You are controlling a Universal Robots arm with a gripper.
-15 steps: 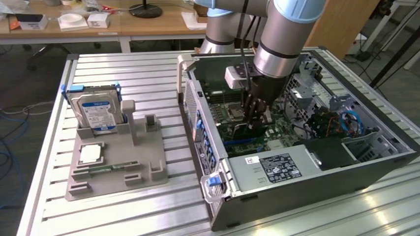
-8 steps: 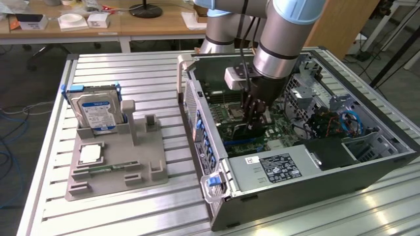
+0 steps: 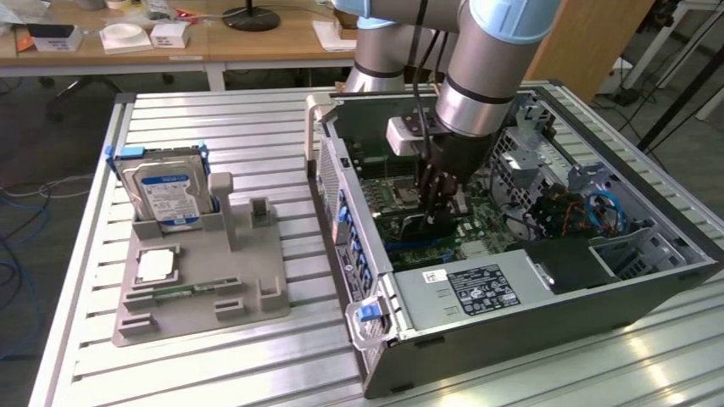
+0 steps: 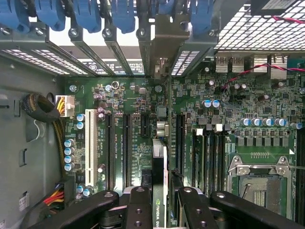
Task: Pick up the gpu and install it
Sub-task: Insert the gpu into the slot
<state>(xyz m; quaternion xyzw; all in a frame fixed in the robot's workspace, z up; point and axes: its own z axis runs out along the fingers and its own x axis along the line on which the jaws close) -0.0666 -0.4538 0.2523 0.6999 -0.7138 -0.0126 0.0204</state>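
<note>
The table [image 3: 226,119] is ribbed matt metal, the hard drive [image 3: 168,197] shiny metal with a paper label, its holder [image 3: 243,280] dull grey plastic, and the gripper [image 4: 159,210] fingers [image 4: 138,210] matt black with glossy screws.

Arm upright, wrist pointing down — gripper [image 3: 436,206] jaws opening, the gpu edge-on between them

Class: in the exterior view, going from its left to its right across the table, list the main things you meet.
Hard drive → grey fixture → computer case's side wall → gripper opening around the gpu → blue cables.
</note>
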